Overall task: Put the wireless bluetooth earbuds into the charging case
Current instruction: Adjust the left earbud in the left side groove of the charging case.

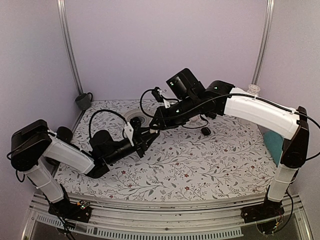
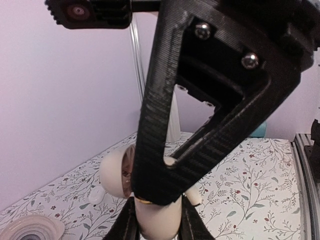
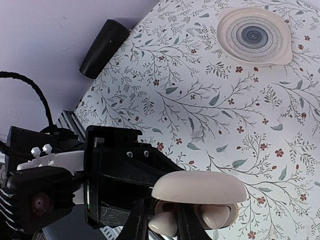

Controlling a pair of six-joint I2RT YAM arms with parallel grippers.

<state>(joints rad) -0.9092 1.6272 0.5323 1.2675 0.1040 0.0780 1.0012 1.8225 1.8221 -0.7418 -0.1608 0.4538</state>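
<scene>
The charging case (image 2: 157, 220) is cream and glossy, held off the table by its base between my left gripper's (image 2: 158, 226) black fingers. Its lid (image 3: 200, 187) stands open. One earbud (image 3: 215, 215) sits in the case's right well. The other earbud (image 3: 164, 223) is pinched in my right gripper (image 3: 164, 226), at the mouth of the left well. In the top view both grippers meet above the middle of the table, left gripper (image 1: 145, 137) under right gripper (image 1: 156, 124), and the case is hidden between them.
A shallow dish with a spiral pattern (image 3: 255, 35) lies on the floral tablecloth (image 1: 200, 165) at the back. A black cylinder (image 3: 104, 47) sits in the back left corner. A small black piece (image 1: 205, 131) lies right of the grippers. A teal object (image 1: 272, 145) is at the right edge.
</scene>
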